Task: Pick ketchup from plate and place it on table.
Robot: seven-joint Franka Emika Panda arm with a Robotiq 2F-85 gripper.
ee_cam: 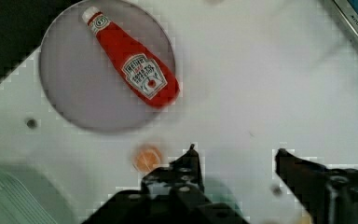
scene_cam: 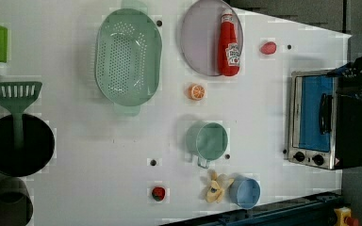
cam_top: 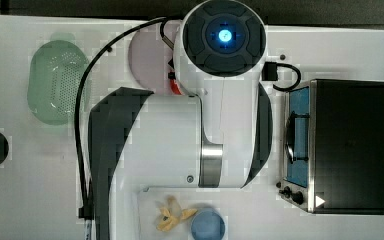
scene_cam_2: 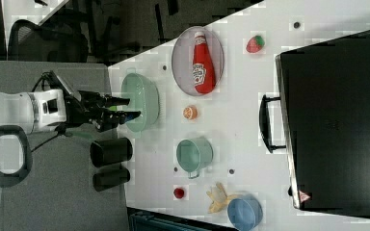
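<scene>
The ketchup [scene_cam: 229, 44] [scene_cam_2: 202, 65] [ee_cam: 135, 70] is a slim red bottle with a whitish cap. It lies flat on the pale mauve plate [scene_cam: 200, 42] [scene_cam_2: 183, 60] [ee_cam: 88, 93], its base near the rim. My gripper [ee_cam: 236, 154] [scene_cam_2: 130, 108] hangs open well above the white table [scene_cam: 99, 141], apart from the bottle, with nothing between its fingers. In the top view the arm covers the right part of the plate [cam_top: 145, 60], and a red sliver of ketchup [cam_top: 176, 89] shows at its edge.
Beside the plate are an oval green basket [scene_cam: 128, 56], an orange slice [scene_cam: 197, 92] and a strawberry [scene_cam: 268, 47]. A green cup [scene_cam: 207, 140], banana peel [scene_cam: 218, 187], blue bowl [scene_cam: 245, 192] and toaster oven [scene_cam: 320, 120] stand further off. A black pot [scene_cam: 19, 143] holds a spatula.
</scene>
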